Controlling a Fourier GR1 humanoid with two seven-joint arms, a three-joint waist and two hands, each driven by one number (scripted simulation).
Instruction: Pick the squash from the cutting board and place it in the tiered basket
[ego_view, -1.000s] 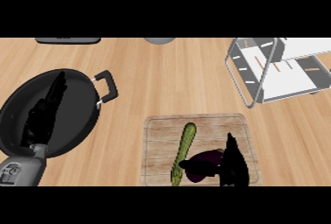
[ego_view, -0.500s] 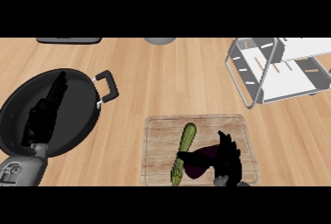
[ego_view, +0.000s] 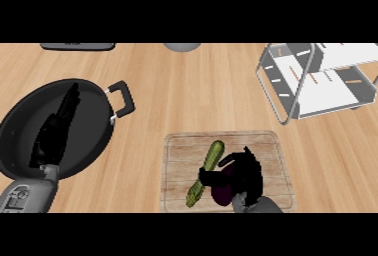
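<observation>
On the wooden cutting board, low in the head view, lies a dark purple rounded squash. My right hand is on top of it, fingers and thumb curled round it and hiding most of it. A long green vegetable lies just left of it, touching the thumb. The white tiered basket with a grey frame stands at the upper right, well away from the board. At the left, my left hand stays open and still over the black pan.
A large black pan with two handles fills the left side, below my left forearm. At the far edge a grey bowl and a dark flat object show. Bare wooden counter lies between board and basket.
My right hand's fingers, straight and pointing away a second ago, have curled down over the purple squash. The left hand has not moved, but the green vegetable now slants more.
</observation>
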